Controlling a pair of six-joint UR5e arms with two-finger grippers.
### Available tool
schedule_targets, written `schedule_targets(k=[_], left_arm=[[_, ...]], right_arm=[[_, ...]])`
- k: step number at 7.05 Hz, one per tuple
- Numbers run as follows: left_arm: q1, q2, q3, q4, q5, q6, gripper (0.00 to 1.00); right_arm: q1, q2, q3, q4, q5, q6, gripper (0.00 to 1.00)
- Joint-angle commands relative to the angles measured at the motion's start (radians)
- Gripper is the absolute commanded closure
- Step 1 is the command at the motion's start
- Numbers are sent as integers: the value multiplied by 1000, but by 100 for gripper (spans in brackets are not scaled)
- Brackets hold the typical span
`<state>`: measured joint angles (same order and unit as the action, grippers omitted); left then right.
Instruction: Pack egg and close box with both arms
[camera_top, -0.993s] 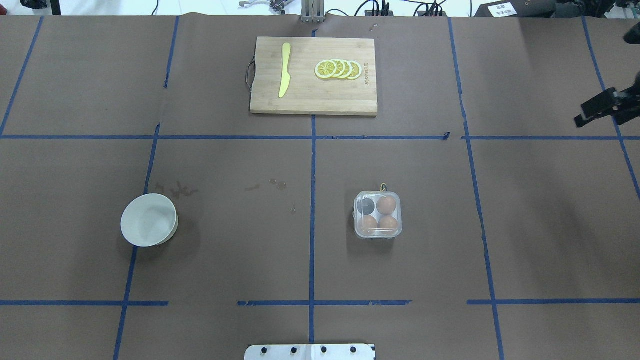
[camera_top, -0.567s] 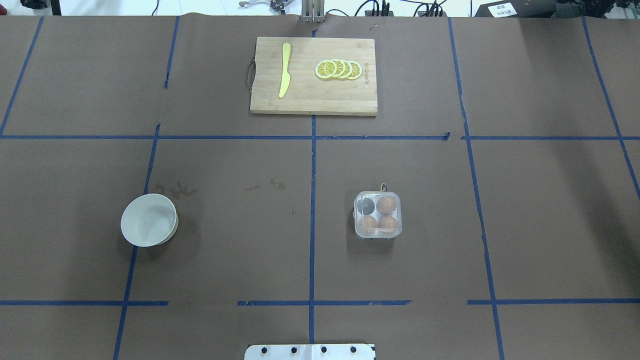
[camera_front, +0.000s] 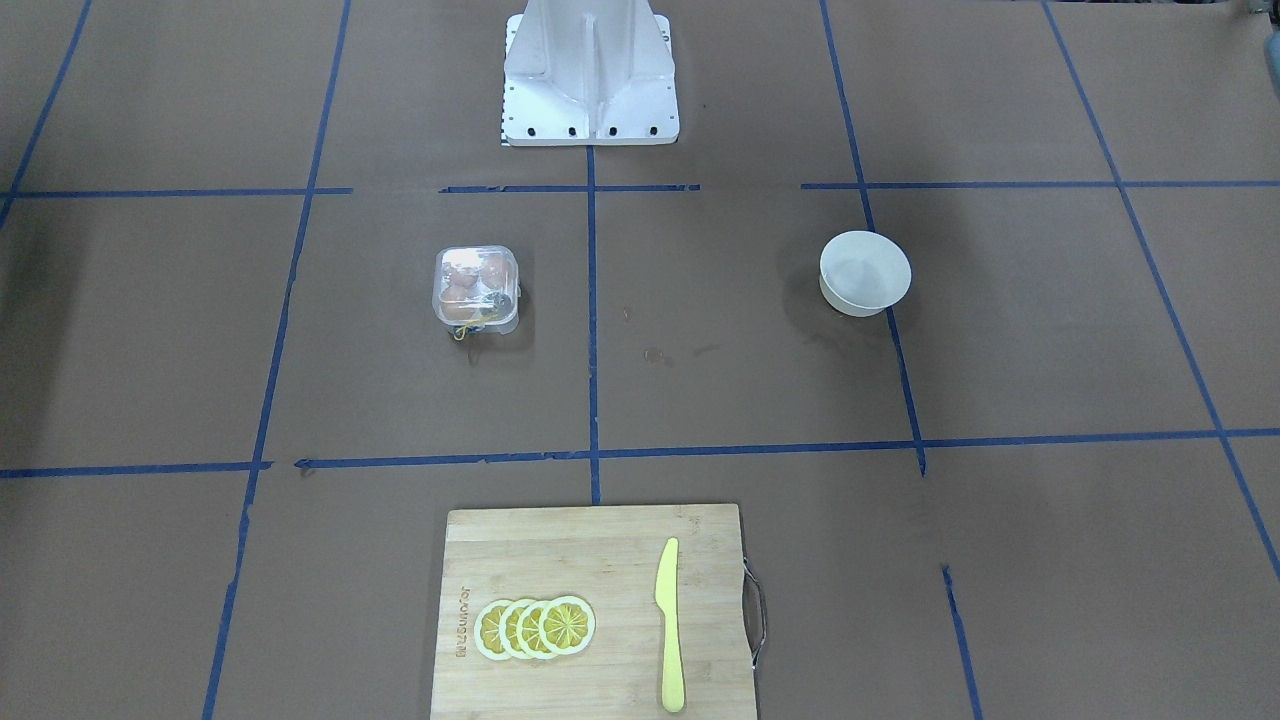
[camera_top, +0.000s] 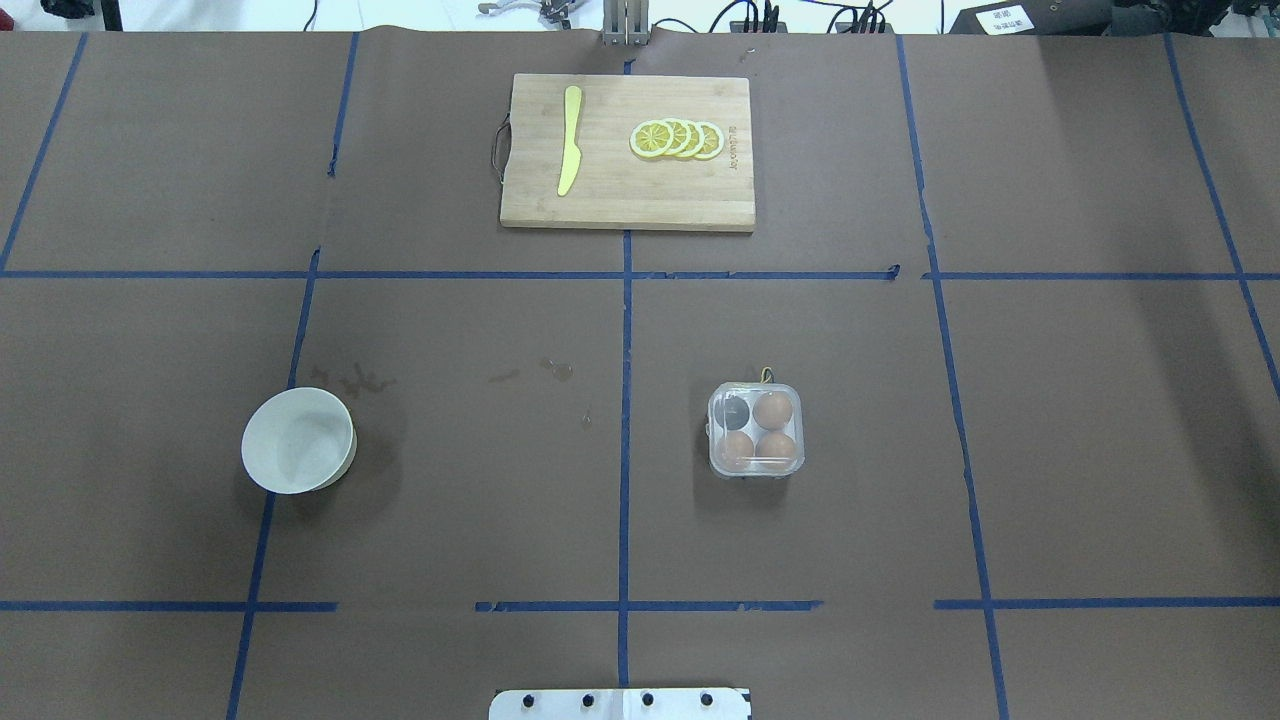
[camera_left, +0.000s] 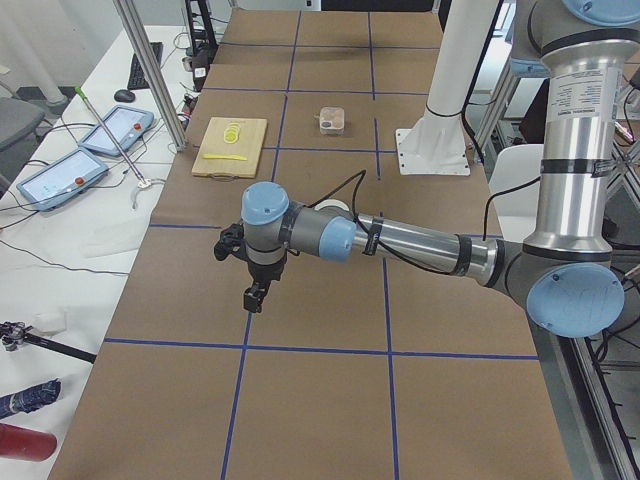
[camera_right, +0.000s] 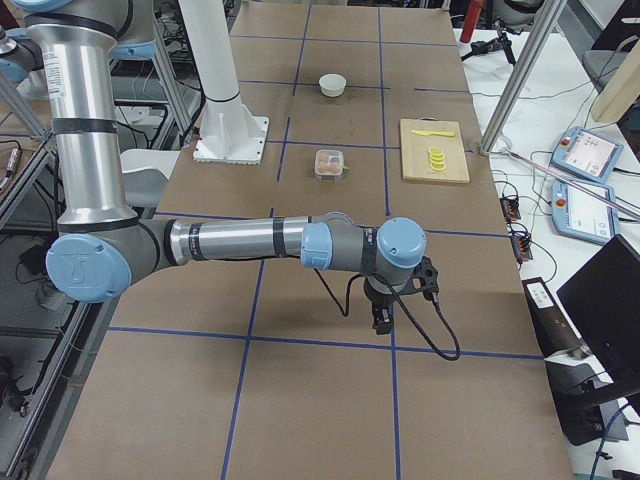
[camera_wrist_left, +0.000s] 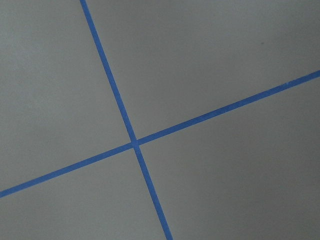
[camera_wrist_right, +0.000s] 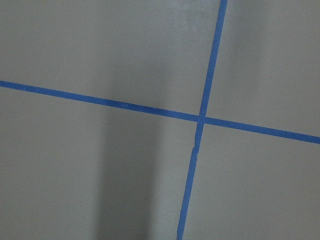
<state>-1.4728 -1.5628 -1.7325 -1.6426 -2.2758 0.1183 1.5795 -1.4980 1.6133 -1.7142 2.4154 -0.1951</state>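
Observation:
The clear box (camera_top: 756, 430) sits right of the table's centre, but left of it in the front view (camera_front: 476, 287). Its lid appears to lie down over the cells. Three alike brown eggs (camera_top: 772, 410) fill three cells; the fourth cell (camera_top: 736, 410) looks dark. A yellow thread (camera_front: 462, 331) hangs at its far edge. My left gripper (camera_left: 256, 297) shows only in the left side view, far off past the bowl, and I cannot tell if it is open. My right gripper (camera_right: 382, 318) shows only in the right side view, far from the box, and I cannot tell its state either.
A white bowl (camera_top: 298, 440) stands on the left half, with nothing showing in it. A wooden cutting board (camera_top: 627, 150) at the far middle carries a yellow knife (camera_top: 569, 140) and lemon slices (camera_top: 677, 139). Both wrist views show only brown table and blue tape crosses.
The right gripper, seen at the overhead view's right edge a second ago, has moved out of that view. The box, eggs and bowl have not moved.

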Motion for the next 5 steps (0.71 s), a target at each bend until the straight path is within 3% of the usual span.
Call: schedule_targets(k=[1, 5], left_arm=[[-14, 16, 48, 4, 4, 0, 0], [-17, 17, 53, 15, -2, -9, 0]], right_arm=[[-1, 1, 20, -2, -10, 9, 0], [-70, -16, 14, -1, -28, 8, 0]])
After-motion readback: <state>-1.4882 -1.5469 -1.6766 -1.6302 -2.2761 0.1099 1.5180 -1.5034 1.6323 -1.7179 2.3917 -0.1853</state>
